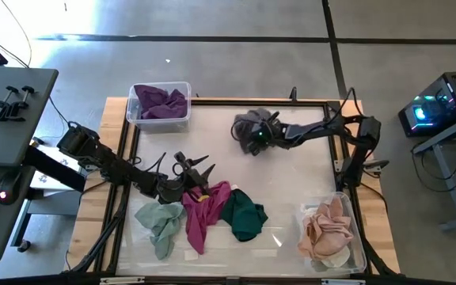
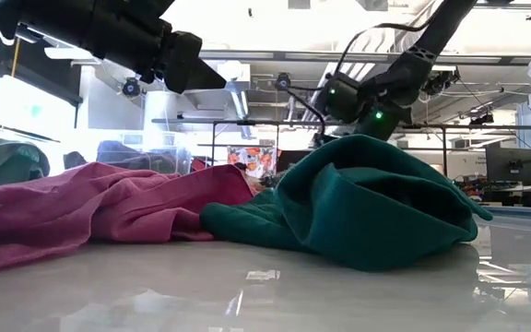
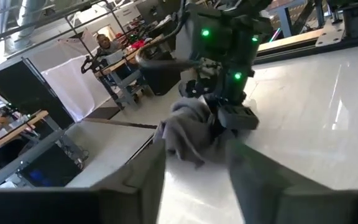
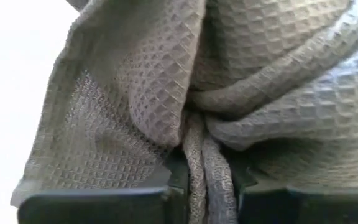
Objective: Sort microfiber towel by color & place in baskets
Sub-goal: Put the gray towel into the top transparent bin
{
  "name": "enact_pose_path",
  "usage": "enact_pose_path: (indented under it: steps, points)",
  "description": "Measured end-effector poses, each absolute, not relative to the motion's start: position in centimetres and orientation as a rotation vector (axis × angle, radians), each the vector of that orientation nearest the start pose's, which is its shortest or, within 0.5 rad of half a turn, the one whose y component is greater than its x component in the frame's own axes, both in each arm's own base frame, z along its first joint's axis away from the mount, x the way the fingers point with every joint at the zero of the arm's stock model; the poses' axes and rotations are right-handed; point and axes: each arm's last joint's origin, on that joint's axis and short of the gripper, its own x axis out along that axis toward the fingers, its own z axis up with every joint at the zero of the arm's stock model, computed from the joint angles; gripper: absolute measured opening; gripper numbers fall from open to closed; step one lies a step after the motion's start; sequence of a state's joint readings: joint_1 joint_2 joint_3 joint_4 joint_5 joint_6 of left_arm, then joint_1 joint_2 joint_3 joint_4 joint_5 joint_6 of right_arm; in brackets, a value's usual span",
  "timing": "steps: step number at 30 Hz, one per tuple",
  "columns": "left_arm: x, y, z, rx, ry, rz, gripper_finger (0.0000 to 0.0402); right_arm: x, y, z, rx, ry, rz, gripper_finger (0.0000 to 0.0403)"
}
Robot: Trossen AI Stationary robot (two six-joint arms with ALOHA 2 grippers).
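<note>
My right gripper (image 1: 258,136) is over the far middle of the table, shut on a grey waffle towel (image 1: 248,125). My left gripper (image 1: 199,172) is open and holds nothing; it hovers above the near-left pile. That pile holds a light green towel (image 1: 159,222), a magenta towel (image 1: 204,210) and a dark green towel (image 1: 244,215), all lying crumpled on the table. The small squarish basket (image 1: 182,87) at the far left holds a purple towel (image 1: 163,103). The longer basket (image 1: 360,241) at the near right holds peach towels (image 1: 328,229). My right gripper pinches a gathered fold of the grey towel (image 4: 199,163) between its two fingers, several layers bunched together. The fingers slant down from the table's right side. The rest of the towel (image 3: 188,134) billows out ahead of and below the fingers; whether it touches the table I cannot tell.
A black frame (image 1: 212,101) rims the glossy white work surface. The magenta towel (image 2: 90,207) and dark green towel (image 2: 367,198) fill the low view's foreground. Bare surface lies between the pile and the grey towel. People sit at desks in the room beyond (image 3: 107,42).
</note>
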State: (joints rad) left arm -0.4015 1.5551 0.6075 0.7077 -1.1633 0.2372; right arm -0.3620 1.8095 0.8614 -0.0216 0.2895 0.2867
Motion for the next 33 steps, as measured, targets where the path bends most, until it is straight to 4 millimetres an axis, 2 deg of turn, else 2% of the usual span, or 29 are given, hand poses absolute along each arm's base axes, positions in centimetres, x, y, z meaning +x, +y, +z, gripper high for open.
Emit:
enact_pose_path:
  steps: [5,9,18,30,33]
  points:
    - [27.2,-8.7,18.5,0.399,0.265,0.735,0.0242,31.4,-11.0,11.5,0.318,0.675,-0.441,0.0029]
    - [27.3,-8.5,18.3,0.389,0.269,0.739,0.0279,31.4,-10.1,11.7,0.328,0.515,-0.3,0.003]
    - [28.3,-6.4,18.1,0.326,0.271,0.639,0.0287,32.0,-8.3,12.3,0.262,0.437,-0.13,0.003]
    - [28.4,-6.3,17.6,0.489,0.357,0.549,0.0287,32.5,-7.4,13.0,0.232,0.38,-0.087,0.003]
    - [28.6,-5.8,17.5,0.487,0.366,0.51,0.0287,32.7,-7.1,13.2,0.229,0.362,-0.047,0.003]
